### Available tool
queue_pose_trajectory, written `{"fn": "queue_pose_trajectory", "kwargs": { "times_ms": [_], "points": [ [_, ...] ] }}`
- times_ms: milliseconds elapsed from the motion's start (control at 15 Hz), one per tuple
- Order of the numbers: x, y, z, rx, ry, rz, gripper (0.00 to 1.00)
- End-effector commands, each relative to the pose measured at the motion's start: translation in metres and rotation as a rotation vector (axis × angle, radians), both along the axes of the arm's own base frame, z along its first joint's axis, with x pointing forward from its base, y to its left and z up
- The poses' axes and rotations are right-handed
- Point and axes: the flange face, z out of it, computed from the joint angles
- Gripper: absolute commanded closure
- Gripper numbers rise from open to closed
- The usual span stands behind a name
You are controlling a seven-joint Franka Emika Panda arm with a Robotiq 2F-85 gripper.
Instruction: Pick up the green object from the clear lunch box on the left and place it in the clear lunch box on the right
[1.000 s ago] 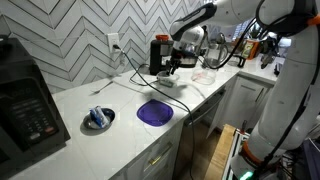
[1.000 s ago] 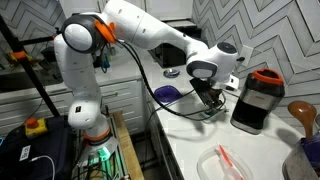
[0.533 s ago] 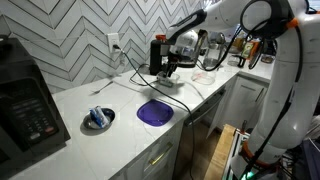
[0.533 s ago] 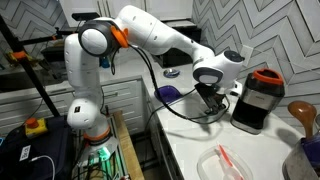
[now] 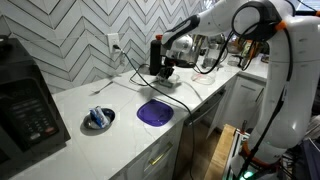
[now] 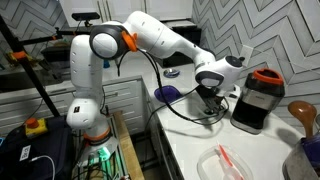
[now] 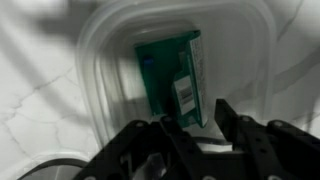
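Hovering with claw (image 7: pixel 195 128) half open, gripping nothing, fingers at 6 o'clock in wrist view. Just beyond, at 12 o'clock: green packet (image 7: pixel 170 75) lying flat inside clear lunch box (image 7: pixel 92 70). Stretched long over white counter (image 5: pixel 100 95), wrist pointing down, black appliance (image 6: pixel 255 100) at 3 o'clock.

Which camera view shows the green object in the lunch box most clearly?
The wrist view: the green object lies flat inside the clear lunch box, under the open tool, its label visible. In both exterior views it cannot be made out beneath the tool.
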Motion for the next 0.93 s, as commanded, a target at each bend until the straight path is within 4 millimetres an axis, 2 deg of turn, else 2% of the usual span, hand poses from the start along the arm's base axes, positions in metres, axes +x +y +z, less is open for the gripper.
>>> {"fn": "queue_pose_trajectory", "kwargs": {
  "times_ms": [0, 67, 133, 200, 400, 600, 867],
  "points": [
    [0.002, -0.003, -0.006, 0.016, 0.025, 0.034, 0.44],
    [0.002, -0.004, -0.005, 0.022, 0.024, 0.033, 0.51],
    [0.003, -0.005, -0.003, 0.026, 0.020, 0.035, 0.74],
    [0.003, -0.006, -0.001, 0.033, 0.016, 0.037, 0.75],
    [0.001, -0.008, 0.001, 0.047, 0.020, 0.038, 0.99],
    [-0.002, -0.012, 0.003, 0.051, 0.024, 0.030, 1.00],
    [-0.018, -0.026, 0.045, 0.040, -0.050, -0.011, 1.00]
  ]
}}
